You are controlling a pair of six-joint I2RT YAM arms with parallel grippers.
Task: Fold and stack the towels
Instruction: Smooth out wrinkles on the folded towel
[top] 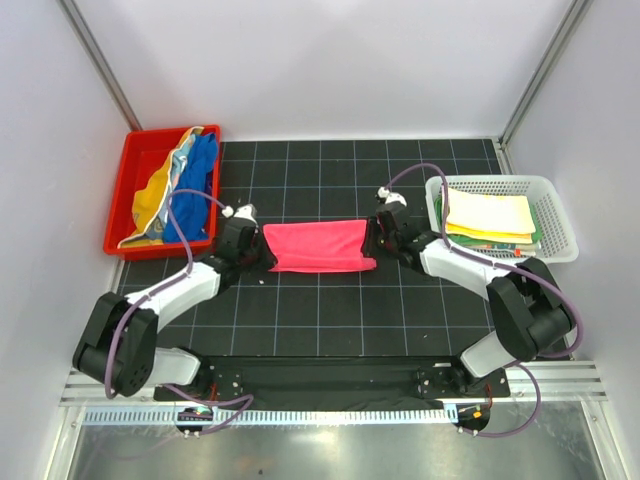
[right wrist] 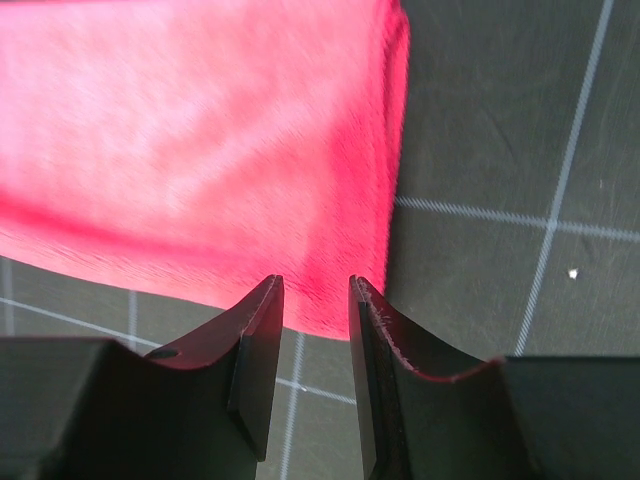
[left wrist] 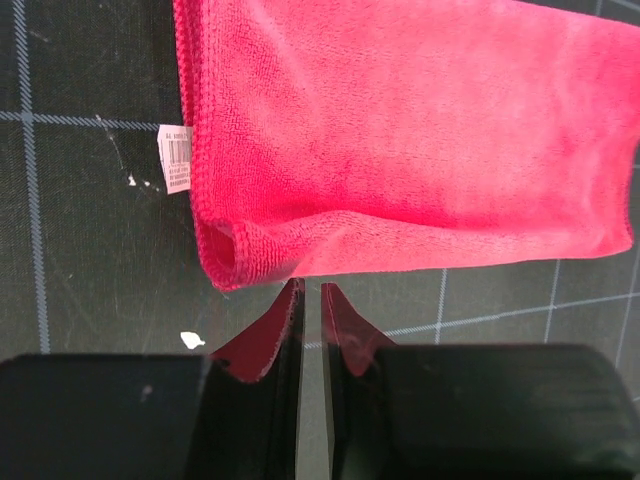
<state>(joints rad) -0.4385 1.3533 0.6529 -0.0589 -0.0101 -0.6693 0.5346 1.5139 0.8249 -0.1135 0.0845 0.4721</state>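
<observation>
Our pink-red towel (top: 318,247) lies as a folded strip in the middle of the black gridded mat (top: 320,310), with 1 gripper at each short end. In the left wrist view its near corner bulges into an open loop beside the white label (left wrist: 176,158), so the layers are not lying flat. The left gripper (left wrist: 310,290) sits just short of that corner with its jaws drawn to a thin slit and nothing between them. The right gripper (right wrist: 315,285) hangs over the opposite corner, jaws parted and empty. We judge the main risk to be a pinch that catches only 1 layer at the looped corner, which would pull the fold apart when lifted. If the 2 ends rise unevenly, the strip may skew and fit badly on the yellow towel (top: 490,215) topping the white mesh basket (top: 560,215).
</observation>
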